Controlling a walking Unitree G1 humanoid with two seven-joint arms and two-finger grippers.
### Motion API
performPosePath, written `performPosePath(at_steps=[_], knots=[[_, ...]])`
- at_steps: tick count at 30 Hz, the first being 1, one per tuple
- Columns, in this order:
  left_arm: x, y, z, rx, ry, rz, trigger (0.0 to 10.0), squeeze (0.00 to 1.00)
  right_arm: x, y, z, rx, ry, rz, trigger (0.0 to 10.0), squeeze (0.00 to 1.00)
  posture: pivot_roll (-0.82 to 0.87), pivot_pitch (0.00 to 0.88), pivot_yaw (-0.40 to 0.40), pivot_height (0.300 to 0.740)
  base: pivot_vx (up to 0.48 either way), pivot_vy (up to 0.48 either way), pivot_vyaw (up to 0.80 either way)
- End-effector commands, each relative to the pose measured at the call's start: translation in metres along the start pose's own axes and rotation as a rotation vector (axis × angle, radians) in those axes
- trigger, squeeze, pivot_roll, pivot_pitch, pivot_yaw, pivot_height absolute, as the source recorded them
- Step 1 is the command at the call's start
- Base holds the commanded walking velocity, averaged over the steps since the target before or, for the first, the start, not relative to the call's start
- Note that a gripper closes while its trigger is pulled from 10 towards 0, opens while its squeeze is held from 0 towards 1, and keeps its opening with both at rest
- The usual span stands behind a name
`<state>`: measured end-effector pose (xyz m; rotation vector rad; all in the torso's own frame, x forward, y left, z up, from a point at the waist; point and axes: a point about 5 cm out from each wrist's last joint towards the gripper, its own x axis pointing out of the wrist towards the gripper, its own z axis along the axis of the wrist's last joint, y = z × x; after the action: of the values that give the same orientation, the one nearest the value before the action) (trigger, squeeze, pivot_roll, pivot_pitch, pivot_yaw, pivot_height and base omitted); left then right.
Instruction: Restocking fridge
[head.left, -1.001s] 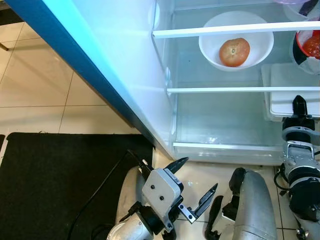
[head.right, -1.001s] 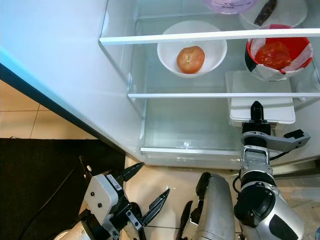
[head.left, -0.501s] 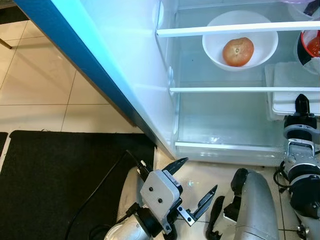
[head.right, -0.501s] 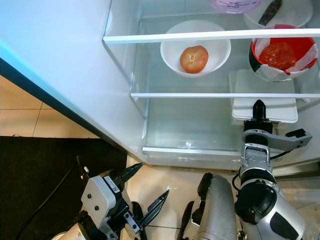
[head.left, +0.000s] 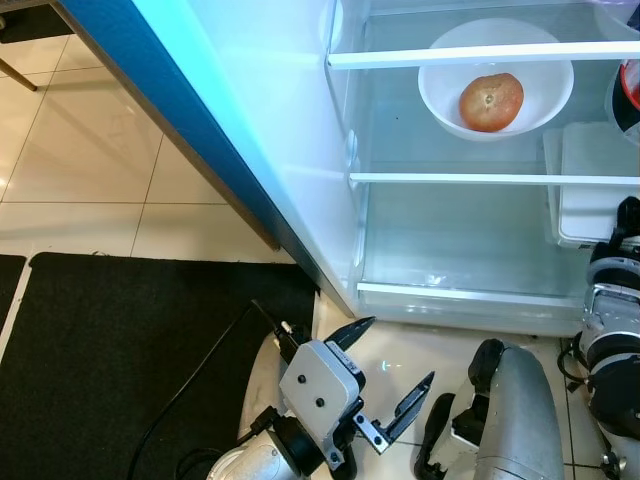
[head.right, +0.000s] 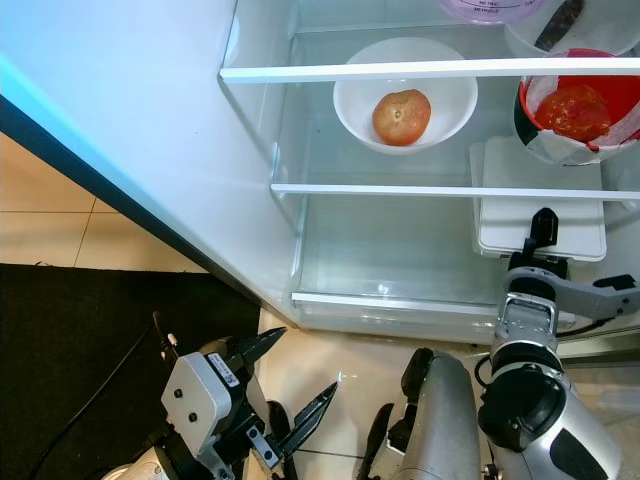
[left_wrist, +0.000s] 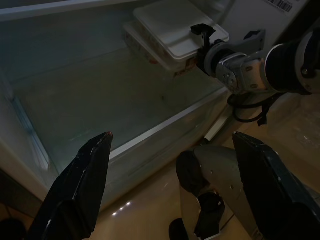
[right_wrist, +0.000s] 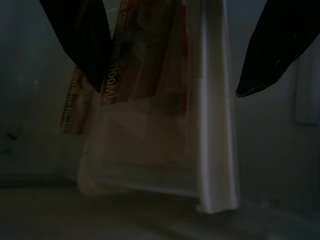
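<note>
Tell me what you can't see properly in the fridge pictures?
- Purple-lidded tub: right eye view, cut off by the top edge.
- Red bowl lined with plastic: its back partly hidden behind the white shelf rail.
- White lidded container: right wrist view, too dark to read the label; the open right gripper faces it.

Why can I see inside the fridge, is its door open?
Open. The fridge door swings out to the robot's right, so the shelves and the bowl holding a tomato show.
</note>
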<state>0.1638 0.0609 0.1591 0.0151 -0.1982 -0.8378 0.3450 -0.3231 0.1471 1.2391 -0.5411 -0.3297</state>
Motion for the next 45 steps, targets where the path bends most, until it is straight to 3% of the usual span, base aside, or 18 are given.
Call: performPosePath(at_steps=[1, 4, 16, 28, 40, 45], knots=[[-0.004, -0.004, -0.005, -0.020, 0.037, -0.015, 10.0, 0.00, -0.009, -0.016, 0.003, -0.041, 0.010, -0.056, 10.0, 0.05, 0.34, 0.516, 0.157, 0.300, 0.000, 0.000, 0.00], [-0.003, -0.003, -0.006, -0.020, 0.036, -0.017, 10.0, 0.00, -0.013, -0.020, 0.004, -0.059, 0.018, -0.055, 10.0, 0.00, 0.33, 0.512, 0.156, 0.300, 0.000, 0.000, 0.00], [0.003, -0.003, -0.008, -0.020, 0.020, -0.019, 10.0, 0.00, -0.025, -0.036, 0.006, -0.156, 0.092, -0.036, 10.0, 0.00, 0.28, 0.491, 0.142, 0.300, 0.000, 0.000, 0.00], [0.012, 0.000, -0.013, -0.017, -0.002, -0.020, 10.0, 0.00, -0.031, -0.032, 0.009, -0.225, 0.197, 0.163, 10.0, 0.00, 0.22, 0.448, 0.114, 0.300, 0.000, 0.000, 0.00], [0.023, 0.003, -0.017, 0.000, -0.036, -0.018, 10.0, 0.00, -0.046, -0.048, 0.010, -0.258, 0.256, 0.150, 10.0, 0.00, 0.18, 0.409, 0.091, 0.300, 0.000, 0.000, 0.00], [0.023, 0.001, -0.017, -0.006, -0.044, -0.019, 10.0, 0.00, -0.046, -0.046, 0.004, -0.260, 0.281, 0.170, 10.0, 0.00, 0.19, 0.421, 0.091, 0.300, 0.000, 0.000, 0.00]])
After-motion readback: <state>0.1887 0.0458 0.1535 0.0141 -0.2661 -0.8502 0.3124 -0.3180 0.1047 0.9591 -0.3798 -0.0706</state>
